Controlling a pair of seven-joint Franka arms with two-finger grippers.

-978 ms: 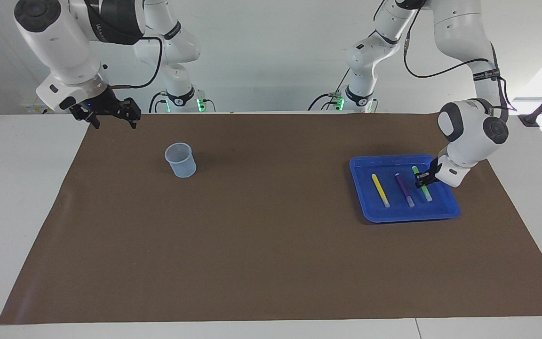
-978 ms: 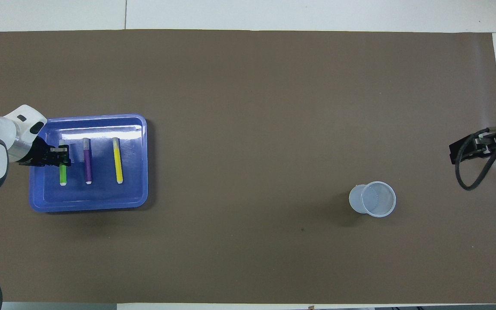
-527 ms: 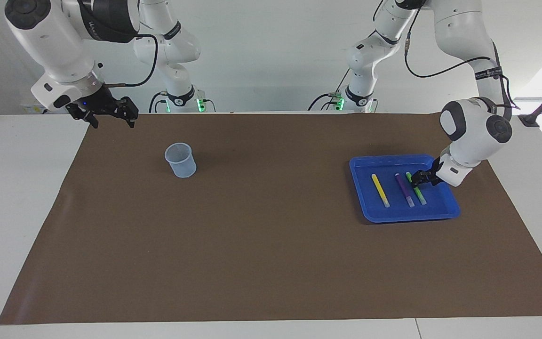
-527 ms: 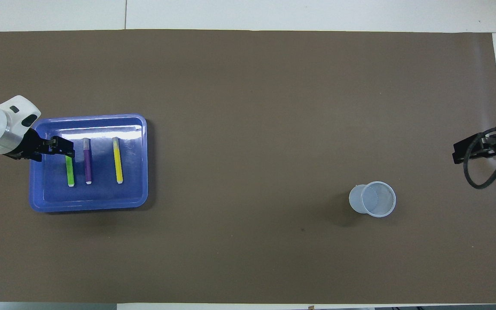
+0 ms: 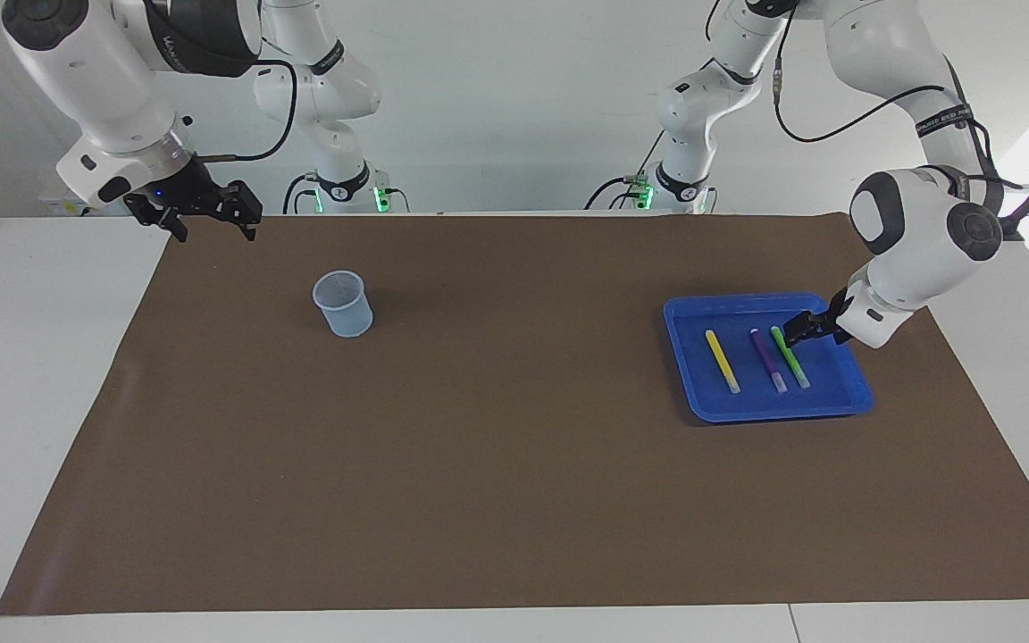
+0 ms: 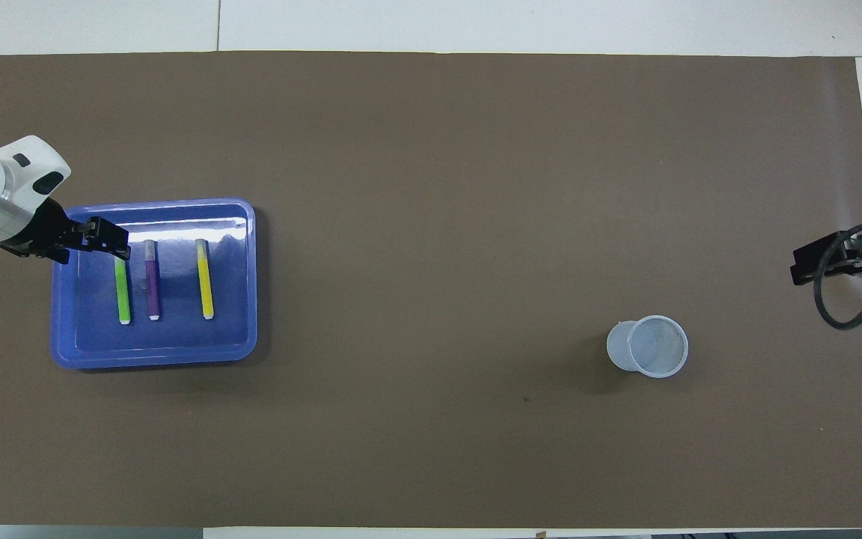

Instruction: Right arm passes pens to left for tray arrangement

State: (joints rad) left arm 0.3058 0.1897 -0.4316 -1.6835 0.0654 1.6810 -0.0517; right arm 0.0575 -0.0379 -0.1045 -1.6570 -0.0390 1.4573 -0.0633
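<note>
I see the surface (image 5: 50,375) covered by a wide brown mat (image 5: 514,464). Toward the left arm's end of it sits the blue tray (image 5: 854,397), and all three pens lie inside, side by side and roughly parallel, none touching another. The yellow pen (image 5: 722,360) is the one closest to the middle of the mat, the purple pen (image 5: 768,359) lies in the middle, and the green pen (image 5: 790,356) is close beside the purple one, on the side toward the mat's end.

My left end effector (image 5: 802,327) hangs well above the tray, fingers spread and pinching nothing.

A small clear cup (image 5: 343,304) stands upright toward the right arm's end. My right end effector (image 5: 206,214) waits raised over the mat's edge at its own end, near the middle of that edge, fingers spread and empty.
</note>
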